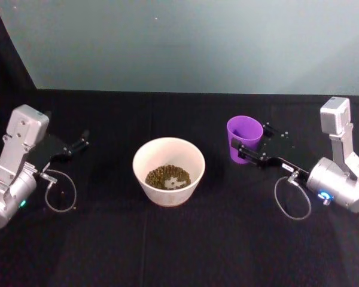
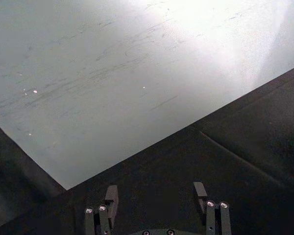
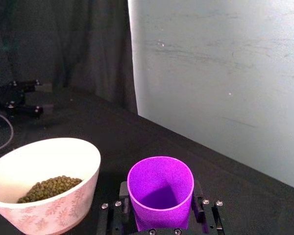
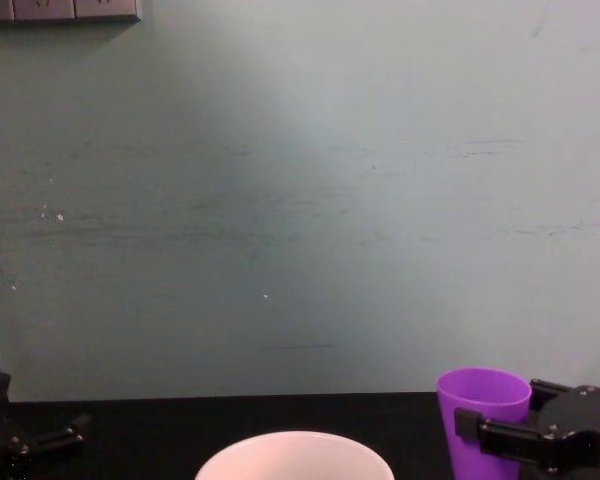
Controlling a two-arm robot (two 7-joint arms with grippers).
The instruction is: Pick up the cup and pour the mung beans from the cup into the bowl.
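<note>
Right gripper (image 1: 251,147) on the right side of the black table (image 1: 167,251), jaws set either side of the cup (image 1: 243,138), one finger (image 3: 123,192) against each flank well below the rim. Closed on the cup or merely bracketing it? Fingers flush with the wall in the right wrist view, so judged closed on it. Cup upright, long axis vertical, mouth up, interior purple and bare of beans as far as visible down into it. Mung beans (image 1: 168,177) already heaped in the bottom of the bowl (image 1: 169,170), suggesting the pour is done and the cup back upright.

Bowl to the left of the cup, at table centre, slightly nearer the robot, well apart from it, nothing between. Any further tipping therefore leftward across that gap, mouth rolled toward the bowl rim. Otherwise only set-down, release and withdrawal left: jaws to spread sideways off the flanks, then back toward the right, without nudging the light tumbler over.

Left gripper (image 1: 78,144) parked at far left, jaws spread wide on nothing, much farther from the cup than the right one.
</note>
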